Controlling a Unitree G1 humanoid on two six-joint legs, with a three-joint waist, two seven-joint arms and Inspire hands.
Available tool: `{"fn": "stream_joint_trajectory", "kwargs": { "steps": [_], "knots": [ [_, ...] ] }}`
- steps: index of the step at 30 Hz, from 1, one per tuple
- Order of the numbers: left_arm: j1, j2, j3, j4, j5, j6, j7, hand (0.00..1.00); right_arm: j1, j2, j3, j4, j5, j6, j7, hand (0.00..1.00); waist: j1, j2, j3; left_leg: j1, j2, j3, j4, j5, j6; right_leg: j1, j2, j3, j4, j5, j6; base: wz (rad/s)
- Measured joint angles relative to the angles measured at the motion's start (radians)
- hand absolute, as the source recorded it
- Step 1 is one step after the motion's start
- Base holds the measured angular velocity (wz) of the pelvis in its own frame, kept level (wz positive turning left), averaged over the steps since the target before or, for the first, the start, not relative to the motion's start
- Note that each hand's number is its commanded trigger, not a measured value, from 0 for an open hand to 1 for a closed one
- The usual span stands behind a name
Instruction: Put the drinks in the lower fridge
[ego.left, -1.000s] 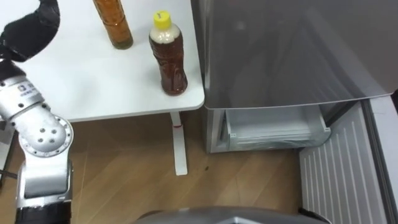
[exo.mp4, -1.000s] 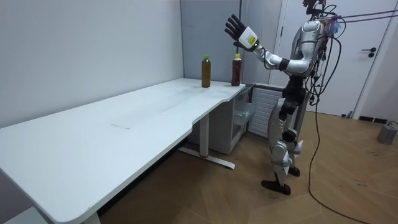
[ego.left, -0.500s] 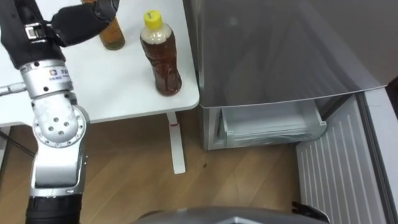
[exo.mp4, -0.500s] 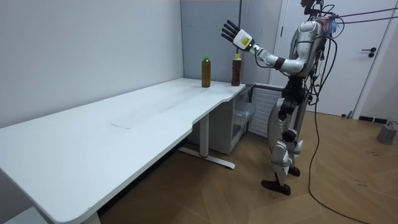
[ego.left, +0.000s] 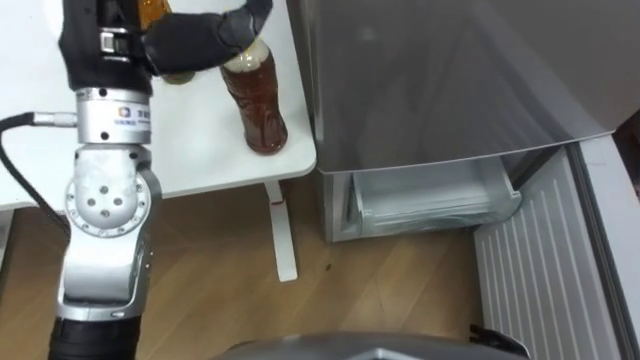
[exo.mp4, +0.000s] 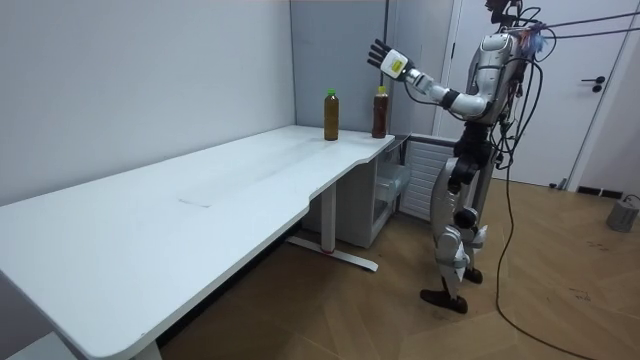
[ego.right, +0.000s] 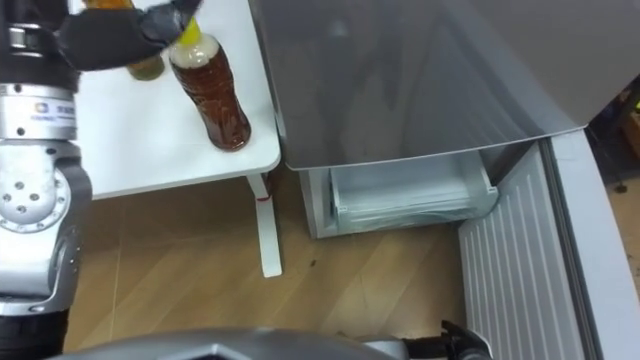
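- The robot stands at the end of a white table (ego.left: 200, 150), beside a grey fridge (ego.left: 430, 80) that takes up the right of the eye views
- Its left hand (ego.left: 195, 40) is raised at the upper left of the frame, over the top of a bottle (ego.left: 257, 105) of brown drink with a yellow cap
- The hand's dark fingers are stretched out and relaxed, holding nothing; in the room view they are spread above the cap with a gap below them
- The bottle stands upright near the table's corner, close to the fridge side
- A second bottle (exo.mp4: 331, 115), with a green cap, stands upright on the same table, further from the fridge and partly behind the hand in the eye views
- The lower fridge compartment (ego.left: 430, 200) is open at floor level, centre right of the frame, showing a pale drawer
- Its ribbed door (ego.left: 535, 275) is swung out at the lower right
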Motion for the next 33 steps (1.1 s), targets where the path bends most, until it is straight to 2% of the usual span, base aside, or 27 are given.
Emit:
{"fn": "stream_joint_trajectory", "kwargs": {
  "steps": [4,10,16,25,33],
  "knots": [
    [0.0,0.0,-0.007,0.001,-0.07,0.022,-0.076,0.0,0.0,0.0,0.0,-0.003,0.015,0.001,-0.001,0.0,-0.003,0.003,-0.0001,0.0,0.001,0.002,-0.001,0.0,0.0,0.001,0.001,0.003,0.001,0.0,0.0,0.0],
    [0.0,0.0,-0.009,0.019,-0.073,0.083,-0.161,0.0,0.0,0.0,0.0,-0.011,0.038,0.01,-0.006,0.0,-0.006,0.01,0.0011,-0.002,0.002,0.002,-0.003,0.0,0.0,0.001,0.001,0.006,0.011,0.0,0.0,0.0],
    [0.0,0.0,-0.01,0.019,-0.079,0.114,-0.222,0.0,0.001,-0.002,0.0,-0.019,0.04,0.023,-0.017,0.0,-0.008,0.017,0.0016,0.0,0.002,0.002,-0.009,0.0,0.0,0.0,0.002,0.013,0.015,0.0,0.0,0.0],
    [0.001,0.0,-0.008,0.02,-0.091,0.13,-0.288,0.0,0.004,-0.006,0.0,-0.026,0.037,0.032,-0.025,0.0,-0.008,0.014,0.0028,0.009,0.002,0.002,-0.01,0.0,0.0,0.0,0.002,0.015,0.016,0.0,0.0,0.0],
    [0.002,0.0,-0.004,0.02,-0.091,0.137,-0.311,0.0,0.008,-0.009,-0.001,-0.025,0.034,0.032,-0.038,0.0,-0.008,0.016,0.0015,0.011,0.002,0.002,-0.009,0.0,0.0,0.0,0.002,0.016,0.018,0.0,0.0,0.0]
  ]
}}
